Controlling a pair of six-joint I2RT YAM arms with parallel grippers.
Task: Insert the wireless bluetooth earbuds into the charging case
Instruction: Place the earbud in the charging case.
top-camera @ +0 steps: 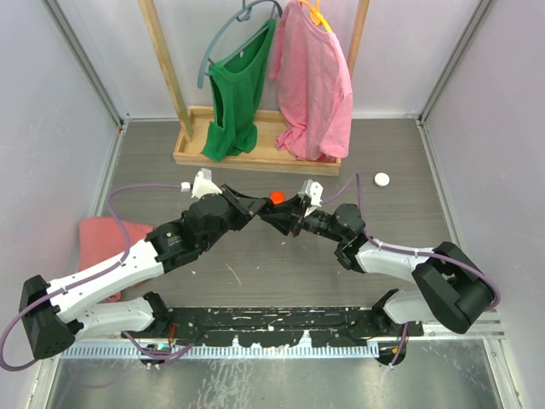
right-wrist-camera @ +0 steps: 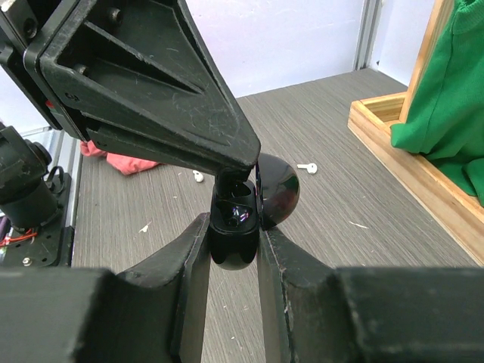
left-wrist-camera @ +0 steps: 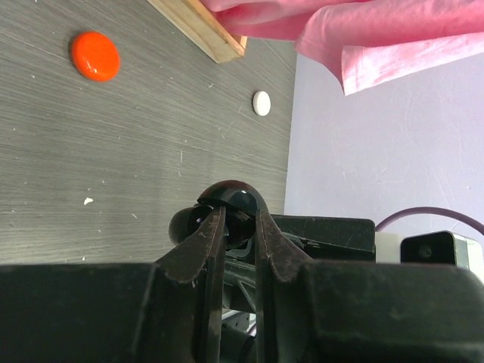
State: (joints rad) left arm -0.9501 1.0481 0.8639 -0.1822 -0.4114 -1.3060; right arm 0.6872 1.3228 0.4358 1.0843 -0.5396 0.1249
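A glossy black charging case (right-wrist-camera: 231, 246) with its lid (right-wrist-camera: 278, 193) swung open sits between the fingers of my right gripper (right-wrist-camera: 231, 227), which is shut on its body above the table. My left gripper (left-wrist-camera: 236, 215) comes in from the other side. Its narrow tips are pressed into the case's open mouth and closed on its lid. In the top view both grippers (top-camera: 266, 213) meet at mid-table. Two white earbuds (right-wrist-camera: 306, 167) (right-wrist-camera: 198, 177) lie loose on the table beyond the case.
An orange-red round puck (top-camera: 276, 196) lies just behind the grippers, and a white puck (top-camera: 381, 179) lies to the right. A wooden rack base (top-camera: 255, 158) with green and pink clothes stands at the back. A pink cloth (top-camera: 102, 243) lies at the left.
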